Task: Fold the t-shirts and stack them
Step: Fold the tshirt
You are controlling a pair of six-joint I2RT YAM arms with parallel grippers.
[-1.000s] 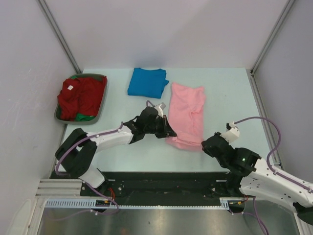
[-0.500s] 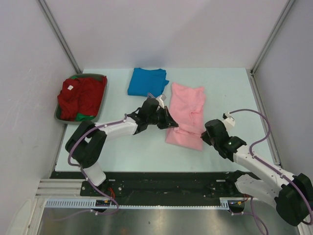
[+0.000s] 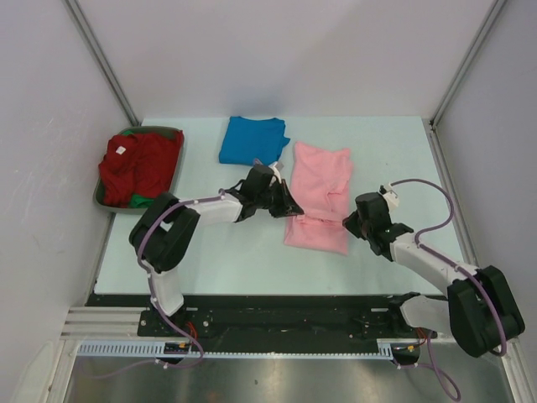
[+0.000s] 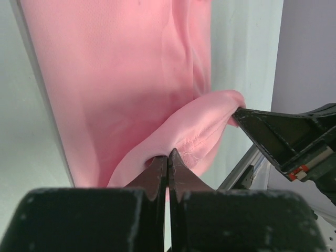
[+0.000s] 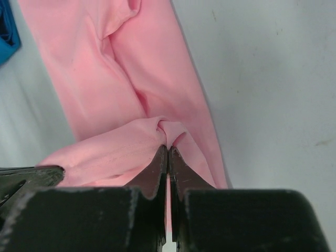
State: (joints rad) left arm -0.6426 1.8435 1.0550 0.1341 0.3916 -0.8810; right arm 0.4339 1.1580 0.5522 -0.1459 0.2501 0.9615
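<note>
Pink t-shirt pinched in left jaws and right jaws.

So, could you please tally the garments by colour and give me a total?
pink shirt: 1
blue shirt: 1
red garment, heaped in the tray: 1, perhaps more
green cloth under it: 1
Total: 4 at least

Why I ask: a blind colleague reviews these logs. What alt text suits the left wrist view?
The left claw, shut, pinches a raised hem fold of the pink t-shirt, which lies flat on the pale table beyond. At right, the right claw's dark tip grips the same fold's far end.
</note>
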